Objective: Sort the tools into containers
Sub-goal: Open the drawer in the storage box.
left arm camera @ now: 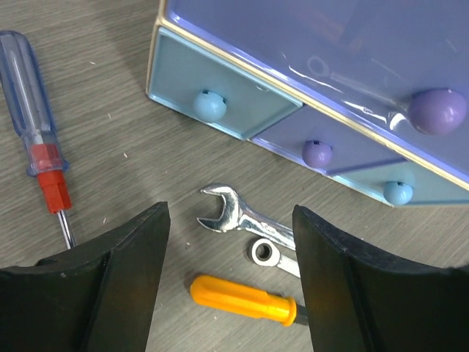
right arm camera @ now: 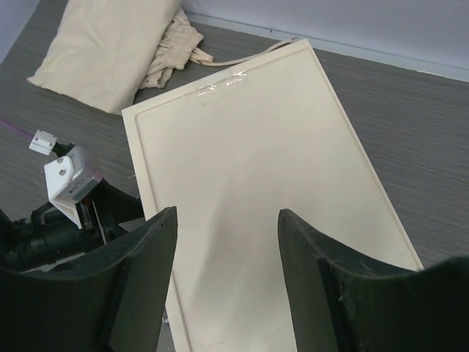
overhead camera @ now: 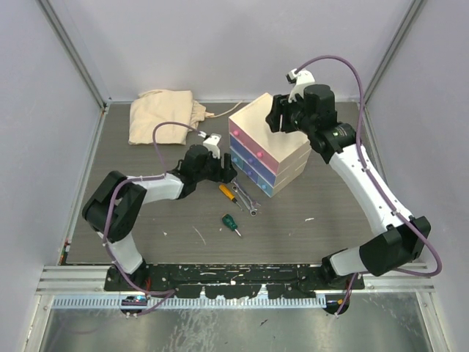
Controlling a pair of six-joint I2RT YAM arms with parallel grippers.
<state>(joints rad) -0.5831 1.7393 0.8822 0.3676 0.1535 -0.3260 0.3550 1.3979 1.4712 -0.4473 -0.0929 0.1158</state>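
Left end effector (left arm camera: 229, 246) hangs with its fingers spread and nothing between them. It is low over the surface (overhead camera: 330, 213), just in front of the chest (overhead camera: 267, 143). Two spanners (left arm camera: 242, 218) lie there touching each other, and the orange-handled screwdriver (left arm camera: 242, 299) lies just beside them. The right end effector (right arm camera: 227, 220) is also spread and empty, above the top of the chest; we cannot tell if it touches the top. The green-handled screwdriver (overhead camera: 231, 222) lies further out in front of the chest, and a clear-handled screwdriver (left arm camera: 29, 103) lies off its front corner. We judge that the main risk is a bad pinch. The spanners are thin and flat and seem to overlap, so the closing fingers may take both of them, or may only scrape the surface and let the metal slip out. Every drawer we see, such as the light-blue drawer (left arm camera: 220, 84), looks shut, so a lifted tool has no place to go yet. When a knob is pulled, the chest may slide if nothing steadies it.
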